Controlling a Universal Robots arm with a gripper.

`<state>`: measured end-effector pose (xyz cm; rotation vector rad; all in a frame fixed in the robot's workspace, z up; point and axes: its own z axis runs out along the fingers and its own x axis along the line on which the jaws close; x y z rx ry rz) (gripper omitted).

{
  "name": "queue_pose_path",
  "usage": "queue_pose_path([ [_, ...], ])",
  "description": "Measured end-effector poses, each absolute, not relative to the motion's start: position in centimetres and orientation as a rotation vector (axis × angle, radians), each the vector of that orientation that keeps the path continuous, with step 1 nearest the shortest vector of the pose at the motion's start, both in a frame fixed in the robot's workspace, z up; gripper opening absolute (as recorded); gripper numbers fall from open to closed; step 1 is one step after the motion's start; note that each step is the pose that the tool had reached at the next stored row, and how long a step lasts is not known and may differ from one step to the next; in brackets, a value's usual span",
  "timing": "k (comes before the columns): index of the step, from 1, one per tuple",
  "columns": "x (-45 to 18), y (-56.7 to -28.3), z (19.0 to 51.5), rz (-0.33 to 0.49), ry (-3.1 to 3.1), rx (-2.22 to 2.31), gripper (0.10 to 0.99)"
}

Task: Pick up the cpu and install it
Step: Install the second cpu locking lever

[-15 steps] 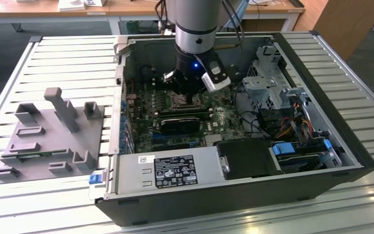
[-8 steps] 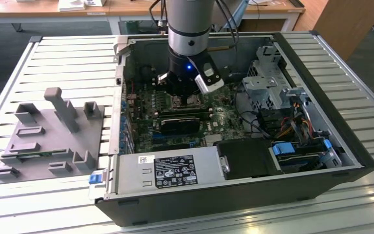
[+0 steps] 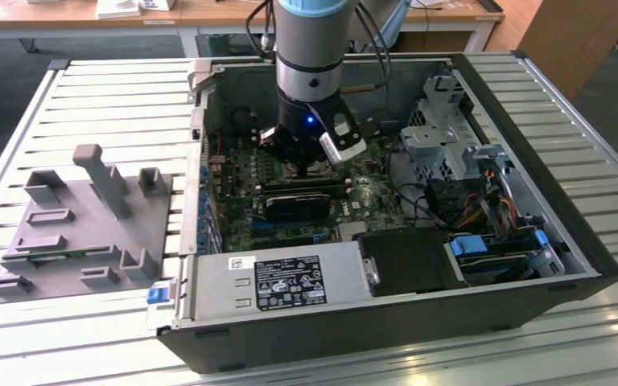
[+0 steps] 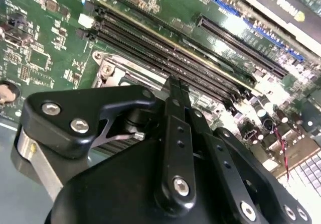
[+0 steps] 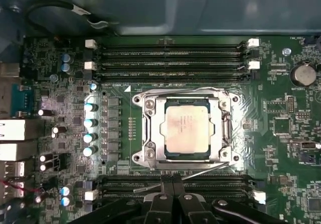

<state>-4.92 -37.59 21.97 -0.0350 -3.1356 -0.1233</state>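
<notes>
We are hovering our black claw (image 5: pixel 173 191), fingers pressed together and holding nothing, near the silvery square cpu (image 5: pixel 186 129) sitting in its metal socket frame (image 5: pixel 145 133) (any nudge risks bending pins).

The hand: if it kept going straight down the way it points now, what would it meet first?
Probably the memory slots beside the socket, not the cpu: in the first wrist view the hand sits over those slots, at the socket frame's edge. Its height above the board is unclear.
</notes>
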Motion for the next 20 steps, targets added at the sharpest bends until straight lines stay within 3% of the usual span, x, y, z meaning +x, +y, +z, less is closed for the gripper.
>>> queue_pose_path([
  [9, -5.5, -39.0, 21.8, -0.264, -3.126, -0.035, 0.106],
  [20, -6.0, -39.7, 20.7, -0.326, -3.12, -0.034, 0.106],
])
